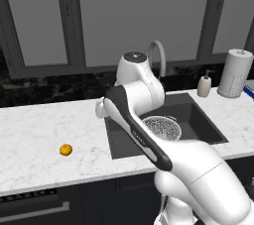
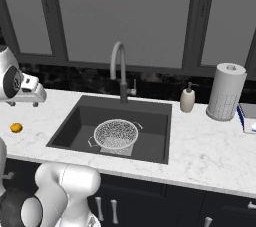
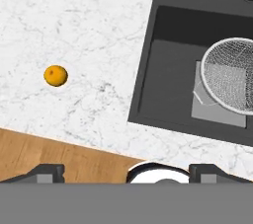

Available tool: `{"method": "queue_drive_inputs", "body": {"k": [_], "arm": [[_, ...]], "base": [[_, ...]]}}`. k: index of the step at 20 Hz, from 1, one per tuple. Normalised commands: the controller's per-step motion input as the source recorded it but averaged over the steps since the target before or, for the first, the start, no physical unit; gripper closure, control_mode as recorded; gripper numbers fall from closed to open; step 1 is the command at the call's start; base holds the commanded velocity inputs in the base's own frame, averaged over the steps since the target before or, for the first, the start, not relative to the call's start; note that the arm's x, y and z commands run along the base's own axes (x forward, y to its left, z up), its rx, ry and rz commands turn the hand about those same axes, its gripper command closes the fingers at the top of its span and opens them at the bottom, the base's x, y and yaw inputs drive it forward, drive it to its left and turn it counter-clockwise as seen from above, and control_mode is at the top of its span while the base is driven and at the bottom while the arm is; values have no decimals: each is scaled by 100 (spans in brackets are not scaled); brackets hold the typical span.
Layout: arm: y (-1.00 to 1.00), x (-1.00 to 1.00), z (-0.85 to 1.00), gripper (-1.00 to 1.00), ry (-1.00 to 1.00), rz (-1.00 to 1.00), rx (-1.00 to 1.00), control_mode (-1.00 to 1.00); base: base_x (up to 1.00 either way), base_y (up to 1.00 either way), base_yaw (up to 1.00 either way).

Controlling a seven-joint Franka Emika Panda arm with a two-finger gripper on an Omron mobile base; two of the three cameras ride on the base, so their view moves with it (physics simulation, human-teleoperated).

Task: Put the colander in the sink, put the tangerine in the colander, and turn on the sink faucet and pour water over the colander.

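White marble counter (image 2: 210, 146) spans the frame's width, grey-veined. Beige soap dispenser (image 2: 187, 99) stands on it right of centre, near the back edge. White paper towel roll (image 2: 226, 92) stands upright on a holder at far right, just beside the dispenser. Blue-edged flat item (image 2: 247, 119) at right edge, cut off. Dark windows (image 2: 125, 16) across the top. Dark cabinets (image 2: 165, 206) below. Wooden floor (image 3: 44, 154), lower left.

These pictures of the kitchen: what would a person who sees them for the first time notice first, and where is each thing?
First comes the colander, a pale mesh bowl standing in the dark sink below the arched sink faucet. Next the eye goes to the tangerine, a small orange spot alone on the white marble counter, to the left of the sink. The gripper is open, high above the counter edge.
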Motion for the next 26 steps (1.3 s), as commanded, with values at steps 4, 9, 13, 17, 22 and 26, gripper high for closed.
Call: {"method": "queue_drive_inputs", "body": {"k": [4,9,13,17,22,26], "arm": [[96,0,-34,-100,3,0,-5,-100],[36,36,-52,-100,3,1,-4,-100],[57,48,-59,-100,5,12,0,-100],[64,30,-51,-100,3,9,0,-100],[76,12,-29,-100,9,2,-7,-100],[64,8,-34,-100,9,0,-11,-100]], "base": [[0,0,0],[0,0,0],[0,0,0],[0,0,0],[0,0,0],[0,0,0]]}}
